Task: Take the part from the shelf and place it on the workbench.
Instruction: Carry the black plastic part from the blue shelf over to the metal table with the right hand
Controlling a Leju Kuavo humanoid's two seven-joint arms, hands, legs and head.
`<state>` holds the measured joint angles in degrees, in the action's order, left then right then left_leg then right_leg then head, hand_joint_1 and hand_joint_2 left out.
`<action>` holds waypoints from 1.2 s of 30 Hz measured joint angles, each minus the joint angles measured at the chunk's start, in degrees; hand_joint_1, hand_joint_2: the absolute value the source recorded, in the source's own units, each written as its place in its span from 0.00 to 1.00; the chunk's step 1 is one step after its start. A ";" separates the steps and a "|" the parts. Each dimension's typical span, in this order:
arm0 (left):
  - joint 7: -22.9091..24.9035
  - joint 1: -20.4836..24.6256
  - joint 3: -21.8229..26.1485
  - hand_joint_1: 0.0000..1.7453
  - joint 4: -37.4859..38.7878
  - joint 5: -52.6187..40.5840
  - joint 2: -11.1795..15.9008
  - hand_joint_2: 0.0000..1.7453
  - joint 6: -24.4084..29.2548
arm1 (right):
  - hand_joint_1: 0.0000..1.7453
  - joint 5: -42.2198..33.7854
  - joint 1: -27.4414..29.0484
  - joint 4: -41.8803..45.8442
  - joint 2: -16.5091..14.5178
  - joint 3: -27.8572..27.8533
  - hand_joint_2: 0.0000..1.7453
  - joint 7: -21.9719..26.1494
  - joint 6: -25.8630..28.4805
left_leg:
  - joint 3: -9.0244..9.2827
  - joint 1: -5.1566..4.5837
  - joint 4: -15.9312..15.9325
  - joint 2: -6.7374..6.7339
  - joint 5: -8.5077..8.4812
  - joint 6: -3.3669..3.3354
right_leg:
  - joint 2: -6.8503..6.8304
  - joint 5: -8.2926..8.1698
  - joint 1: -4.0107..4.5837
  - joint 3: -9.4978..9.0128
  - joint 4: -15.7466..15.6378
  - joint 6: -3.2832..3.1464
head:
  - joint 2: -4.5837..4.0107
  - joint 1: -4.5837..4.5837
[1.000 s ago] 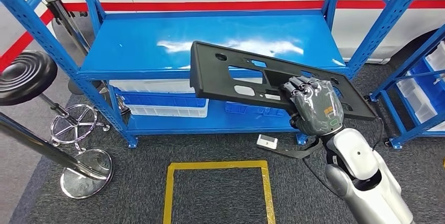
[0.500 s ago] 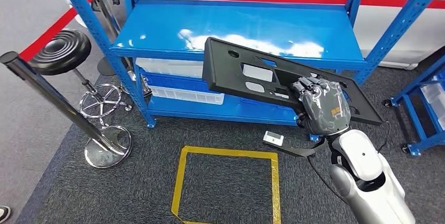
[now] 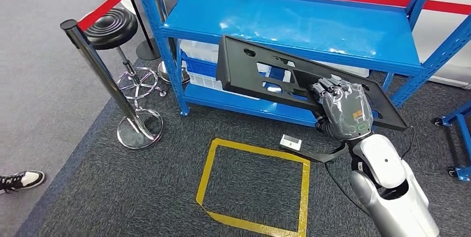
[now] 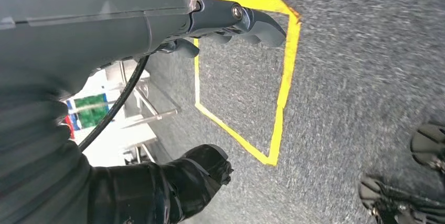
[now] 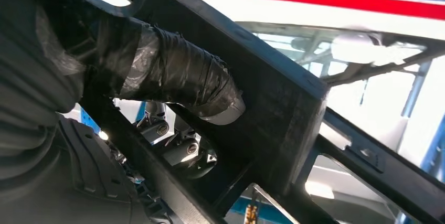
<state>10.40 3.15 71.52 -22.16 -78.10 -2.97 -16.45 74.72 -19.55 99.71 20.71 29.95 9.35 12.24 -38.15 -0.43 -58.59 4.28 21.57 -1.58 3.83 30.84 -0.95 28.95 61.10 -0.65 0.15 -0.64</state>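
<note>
The part [image 3: 244,70] is a long black plastic panel with cut-outs. My right hand [image 3: 341,109] grips it near its middle and holds it in the air, tilted, in front of the blue shelf [image 3: 311,23]. The right wrist view shows the part's ribbed frame [image 5: 283,98] close up, with my taped thumb [image 5: 178,72] pressed against it. My left hand [image 4: 231,22] hangs over the grey carpet with nothing in it, thumb stretched out.
A black stool [image 3: 114,26] and a chrome barrier post [image 3: 100,70] stand left of the shelf. On the carpet below me is a yellow taped square [image 3: 255,184], and a small white box [image 3: 290,142] is fixed to my right arm. A person's shoe [image 3: 22,180] is at the far left.
The whole picture has shifted, so the camera has moved: the shelf now sits further right and the stool and post are nearer the middle. The part stays in my right hand.
</note>
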 joint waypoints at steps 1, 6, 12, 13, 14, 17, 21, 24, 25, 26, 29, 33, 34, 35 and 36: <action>-0.09 -0.04 0.07 0.00 0.18 0.01 0.50 1.00 -0.06 | 1.00 -0.15 -0.25 -0.15 -0.01 0.02 1.00 0.10 0.11 | -0.34 0.05 0.02 0.58 -0.60 0.34 | 0.19 0.45 0.13 -0.61 -1.34 -0.04 | 0.00 -0.01; -0.55 -0.36 0.42 0.00 1.43 0.03 2.60 1.00 -0.38 | 1.00 -0.92 -1.76 -0.98 -0.15 0.29 1.00 0.67 0.53 | -2.82 0.36 -4.31 -1.59 3.83 1.79 | -3.59 -2.31 -0.27 1.70 -2.20 -1.38 | 0.00 -0.31; -0.30 -0.08 0.73 0.00 2.48 0.25 4.19 1.00 -1.19 | 1.00 -1.61 -3.12 -2.12 -0.22 0.78 1.00 1.21 0.61 | -0.40 1.57 -13.01 -4.40 5.59 3.54 | -7.97 -5.30 -0.30 6.35 -1.38 -1.09 | 0.00 -0.42; -0.07 0.03 0.81 0.00 2.62 0.26 4.51 1.00 -1.36 | 1.00 -1.84 -3.50 -2.27 -0.24 0.90 1.00 1.34 0.62 | 2.53 1.57 -9.39 -5.49 5.01 3.55 | -8.61 -5.65 -0.29 7.00 -1.12 -0.85 | 0.00 -0.43; 0.16 0.14 0.90 0.00 2.72 0.23 4.90 1.00 -1.48 | 1.00 -2.09 -3.91 -2.38 -0.25 0.98 1.00 1.45 0.65 | 5.53 1.32 -5.20 -6.54 5.36 3.35 | -9.22 -5.97 -0.27 7.44 -0.91 -0.56 | 0.00 -0.40; 0.36 0.20 1.07 0.00 3.07 -0.09 5.84 1.00 -1.71 | 1.00 -3.10 -4.71 -2.58 0.03 1.03 1.00 1.61 1.05 | 9.03 0.45 1.25 -7.31 6.96 2.08 | -11.29 -7.13 -0.24 7.60 -1.15 0.56 | 0.00 -0.37; 0.27 0.18 0.98 0.00 3.59 -1.06 6.01 1.00 -1.45 | 1.00 -4.60 -4.16 -2.76 2.14 0.80 1.00 2.12 2.84 | 7.51 0.88 2.34 -5.21 4.40 -0.04 | -7.65 -2.87 -0.45 8.89 2.53 1.68 | 0.00 -0.33; -0.13 0.33 0.14 0.00 3.94 -2.56 5.31 1.00 -0.06 | 1.00 -6.01 -1.24 -2.87 5.13 -0.75 1.00 3.21 6.04 | 5.22 0.64 1.93 -3.31 2.89 -0.78 | -4.16 3.57 -0.26 11.16 12.19 1.61 | 0.00 -0.34; -0.35 0.33 -0.24 0.00 4.07 -3.10 5.01 1.00 0.65 | 1.00 -6.39 0.14 -2.91 6.06 -1.65 1.00 4.03 7.13 | 4.48 0.56 1.70 -2.52 2.47 -0.81 | -3.95 3.61 -0.21 10.99 13.58 1.56 | 0.00 -0.34; -0.65 0.31 -0.71 0.00 4.23 -3.68 4.75 1.00 1.39 | 1.00 -6.61 1.55 -2.93 6.82 -2.78 1.00 5.00 7.95 | 3.68 0.51 1.38 -1.70 2.07 -0.76 | -3.81 2.57 -0.19 9.83 12.94 1.46 | 0.00 -0.34; -1.56 0.35 -2.09 0.00 4.66 -5.03 4.26 1.00 2.67 | 1.00 -6.29 4.14 -2.94 7.61 -5.91 1.00 7.08 8.68 | 1.42 0.47 0.07 0.26 1.22 -0.24 | -1.43 -0.75 -0.31 3.23 3.04 0.95 | 0.00 -0.34; -2.06 0.56 -2.95 0.00 4.87 -5.41 4.20 1.00 2.89 | 1.00 -5.56 5.08 -2.95 7.62 -7.68 1.00 7.59 8.34 | -0.05 0.37 -0.30 2.37 -0.43 1.01 | -0.28 -0.97 -0.33 1.60 -0.82 0.44 | 0.00 -0.33; -2.08 0.57 -2.96 0.00 4.96 -5.32 4.23 1.00 2.89 | 1.00 -5.39 5.00 -2.97 7.55 -7.74 1.00 7.67 8.17 | -0.49 0.33 -0.52 2.32 -0.31 1.34 | -1.16 -1.32 -0.39 1.89 -0.91 0.23 | 0.00 -0.34; -2.10 0.61 -2.96 0.00 5.04 -5.12 4.31 1.00 2.86 | 1.00 -5.21 4.83 -2.99 7.34 -7.72 1.00 7.74 7.90 | -1.12 0.30 -1.45 1.48 0.69 1.68 | -1.97 -1.78 -0.57 2.34 -0.95 -0.12 | 0.00 -0.50; -2.09 0.65 -2.96 0.00 5.12 -4.81 4.40 1.00 2.75 | 1.00 -4.99 4.54 -3.01 7.03 -7.67 1.00 7.81 7.40 | -1.96 0.37 -3.39 0.11 2.64 2.02 | -2.78 -2.25 -0.73 2.87 -1.03 -0.46 | 0.00 -0.65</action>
<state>8.31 3.80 68.55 -17.04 -82.91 1.43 -13.70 69.73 -15.01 96.69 27.74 22.28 17.16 19.64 -40.11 -0.05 -61.98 4.39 24.22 0.44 1.05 28.59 -1.68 31.82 60.07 -1.10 0.15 -1.29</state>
